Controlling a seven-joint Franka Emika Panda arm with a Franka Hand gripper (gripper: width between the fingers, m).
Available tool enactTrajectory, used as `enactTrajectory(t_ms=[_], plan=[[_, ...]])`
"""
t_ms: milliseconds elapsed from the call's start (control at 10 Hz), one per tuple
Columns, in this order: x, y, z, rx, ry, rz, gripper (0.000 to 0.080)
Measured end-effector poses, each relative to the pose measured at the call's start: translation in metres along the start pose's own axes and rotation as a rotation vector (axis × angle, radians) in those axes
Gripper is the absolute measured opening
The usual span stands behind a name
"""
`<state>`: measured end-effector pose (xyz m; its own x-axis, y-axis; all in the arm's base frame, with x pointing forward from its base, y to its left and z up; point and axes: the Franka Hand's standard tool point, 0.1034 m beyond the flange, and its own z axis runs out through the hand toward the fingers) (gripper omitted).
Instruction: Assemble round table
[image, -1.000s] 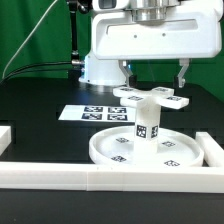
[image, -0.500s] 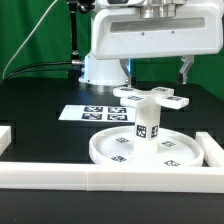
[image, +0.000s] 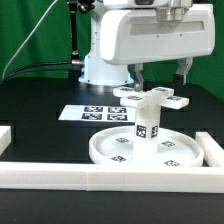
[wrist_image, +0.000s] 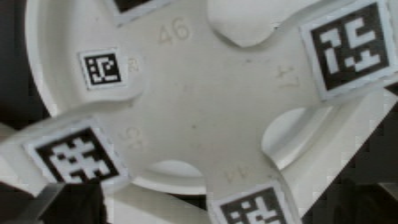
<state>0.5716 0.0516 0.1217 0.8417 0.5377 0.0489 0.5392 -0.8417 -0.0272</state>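
Observation:
The big round rimmed disc (image: 105, 150) lies flat on the black table. The short thick leg (image: 147, 125) stands upright on its middle, with a tag on its side. The cross-shaped foot piece (image: 150, 97) sits on top of the leg, its tagged arms spread out. My gripper (image: 160, 75) hangs just above the foot piece, open and holding nothing, with one finger above each side of the foot. The wrist view is filled by the foot piece (wrist_image: 196, 90) seen close from above, with several tags showing. My finger tips show at its bottom corners.
The marker board (image: 90, 113) lies behind the disc toward the exterior view's left. A long white border rail (image: 100, 178) runs along the front, another (image: 212, 150) stands at the exterior view's right, and a short piece (image: 5, 135) shows at the left edge.
My hand has shifted toward the exterior view's right above the foot piece, still open. The disc, leg and foot piece have not moved.

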Motion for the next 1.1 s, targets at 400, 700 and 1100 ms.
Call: enactTrajectory(t_ms=[400,700,1100], plan=[[-0.0037,0.0078,0.0003,-0.012,-0.007,-0.333,0.0649],[0.0000,0.0078,-0.0012,-0.053,-0.030,-0.579,0.0649],[-0.0040,0.0081,0.0019,-0.058,-0.057,-0.822,0.0649]])
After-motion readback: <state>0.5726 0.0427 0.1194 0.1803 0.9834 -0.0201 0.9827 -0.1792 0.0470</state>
